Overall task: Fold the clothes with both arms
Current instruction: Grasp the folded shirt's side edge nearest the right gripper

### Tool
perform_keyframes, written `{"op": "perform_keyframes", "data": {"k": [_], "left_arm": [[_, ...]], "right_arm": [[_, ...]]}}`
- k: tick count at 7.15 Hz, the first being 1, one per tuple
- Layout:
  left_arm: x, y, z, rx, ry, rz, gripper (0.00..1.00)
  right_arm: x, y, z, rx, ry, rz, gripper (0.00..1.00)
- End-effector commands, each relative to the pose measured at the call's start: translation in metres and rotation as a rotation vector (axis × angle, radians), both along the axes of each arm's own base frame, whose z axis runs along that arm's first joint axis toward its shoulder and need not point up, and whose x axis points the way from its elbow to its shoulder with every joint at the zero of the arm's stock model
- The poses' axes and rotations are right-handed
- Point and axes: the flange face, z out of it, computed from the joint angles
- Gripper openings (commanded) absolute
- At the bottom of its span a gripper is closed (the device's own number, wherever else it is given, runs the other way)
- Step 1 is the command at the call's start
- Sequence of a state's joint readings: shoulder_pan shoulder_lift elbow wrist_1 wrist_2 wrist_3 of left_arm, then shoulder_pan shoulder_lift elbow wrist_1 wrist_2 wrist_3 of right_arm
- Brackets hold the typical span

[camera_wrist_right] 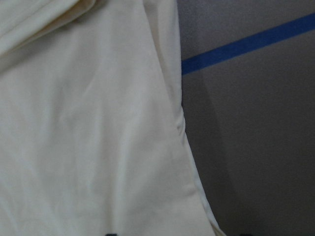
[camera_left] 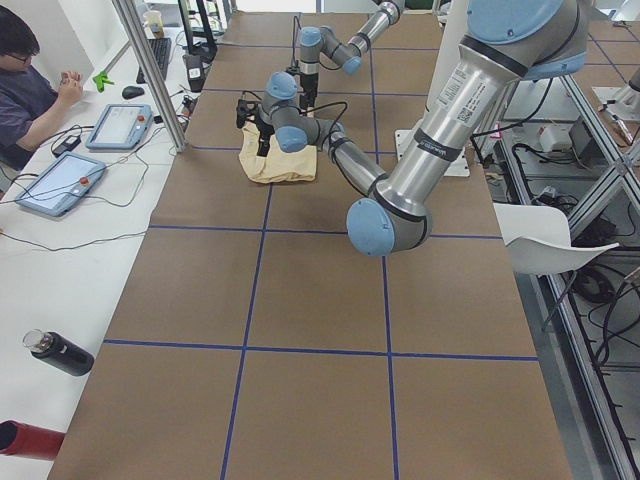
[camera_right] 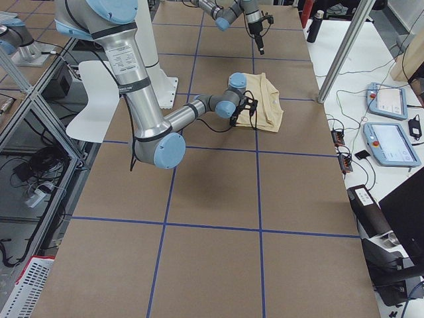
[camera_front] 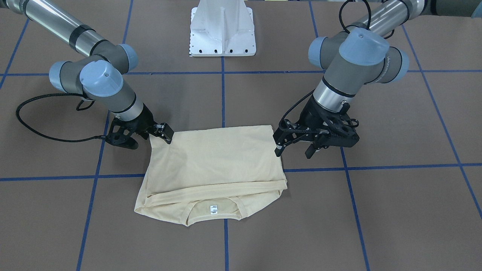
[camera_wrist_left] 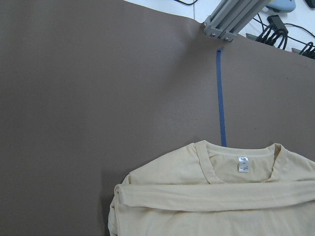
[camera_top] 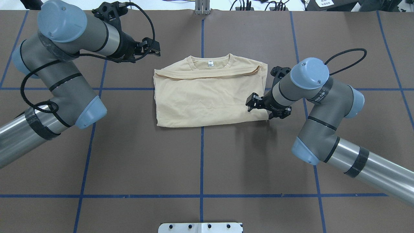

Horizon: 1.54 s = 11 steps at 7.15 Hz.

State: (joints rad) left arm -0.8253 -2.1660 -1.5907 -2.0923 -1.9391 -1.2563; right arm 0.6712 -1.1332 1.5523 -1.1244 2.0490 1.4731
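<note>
**Right end effector**: set low at the shirt with its jaws spread and nothing gripped. One finger stands on either side of the cloth's side edge, near the corner closest to the robot. This placement suggests it is lining up a pinch on that corner for a further fold.

**Shirt:** lies directly beneath and beside this end effector, flat on the surface, as a rough rectangle with its plain side up. A folded band of cloth crosses it just short of the collar. The collar and the white label lie at the end farthest from this end effector. The folding looks partly done.

**Left end effector**: released, with its jaws wide and nothing between them. It is raised clear of the cloth off the shirt's opposite side, probably so that it does not disturb the folded layers.

**Beyond both:** the white pedestal.

**Views compared:**
- **Right wrist view:** it alone shows the cloth edge running between two dark fingertips at the bottom of the frame, which confirms the spread jaws.
- **Left wrist view:** it looks down on the collar and label from a height, with no finger in frame.
- **Overhead view:** it gives the shirt's whole outline.
- **Side views:** they show the height of the left end effector, and a person seated off to one side.
</note>
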Motion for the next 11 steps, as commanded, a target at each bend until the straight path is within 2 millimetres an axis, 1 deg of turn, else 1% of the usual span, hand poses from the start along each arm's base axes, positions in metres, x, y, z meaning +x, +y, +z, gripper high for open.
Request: {"op": "perform_keyframes", "data": {"k": [1, 4, 5, 7, 10, 11], "left_arm": [[0.0, 0.0, 0.001, -0.001, -0.002, -0.001, 1.0], [0.0, 0.0, 0.0, 0.001, -0.001, -0.002, 1.0], [0.0, 0.0, 0.0, 0.0, -0.001, -0.002, 1.0], [0.0, 0.0, -0.001, 0.002, 0.001, -0.002, 1.0], [-0.002, 0.002, 0.006, -0.004, -0.005, -0.003, 1.0], [-0.003, 0.003, 0.007, -0.003, -0.006, -0.004, 1.0]], "right_arm": [[-0.001, 0.002, 0.0, -0.014, -0.002, 0.004, 0.0], [0.001, 0.004, 0.001, -0.019, -0.013, -0.023, 0.0], [0.011, 0.012, 0.003, -0.02, -0.022, -0.035, 0.0], [0.04, 0.036, 0.002, -0.005, -0.043, -0.04, 0.0], [0.067, 0.065, 0.008, -0.027, -0.066, -0.081, 0.0], [0.082, 0.082, 0.009, -0.046, -0.085, -0.114, 0.0]]}}
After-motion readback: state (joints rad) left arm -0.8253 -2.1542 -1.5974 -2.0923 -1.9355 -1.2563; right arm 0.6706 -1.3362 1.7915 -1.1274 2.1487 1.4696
